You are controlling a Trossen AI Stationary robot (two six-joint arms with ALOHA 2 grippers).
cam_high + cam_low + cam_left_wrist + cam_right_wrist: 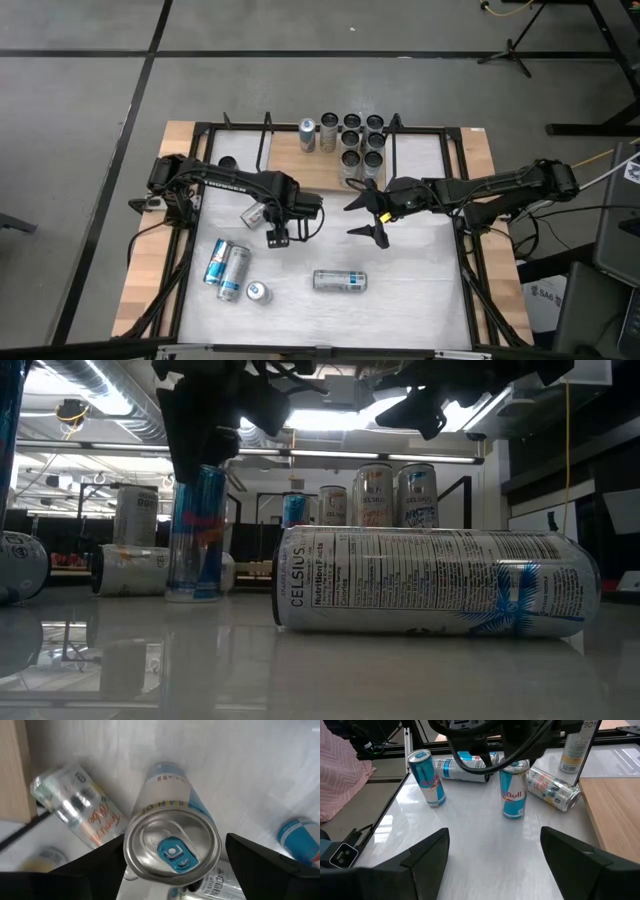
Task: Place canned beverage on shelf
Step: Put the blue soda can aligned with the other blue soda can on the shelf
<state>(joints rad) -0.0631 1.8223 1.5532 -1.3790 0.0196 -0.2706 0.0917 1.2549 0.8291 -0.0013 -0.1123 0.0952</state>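
A blue-and-silver canned beverage (514, 790) stands upright on the white tabletop, its base on the table. My left gripper (281, 237) points straight down over it and hides it in the high view. In the left wrist view the can's top (172, 851) shows between the fingers, which are open on either side of the can's upper end. The shelf (310, 172), a light wooden board in a black rod frame, lies at the table's far side and carries several upright cans (361, 140). My right gripper (368, 215) hangs open above the table's middle with nothing between its fingers. My left gripper comes from above with one finger (260, 865) showing a narrow gap to the can's rim (220, 847). Whether the other finger (100, 867) touches the rim, I cannot tell. The can stands upright on the table.
A can (255, 213) lies on its side between the left gripper and the shelf. Two more cans (226, 266) lie at the near left beside an upright one (258, 292). A silver can (340, 280) lies near the front. A black frame (462, 200) rims the table.
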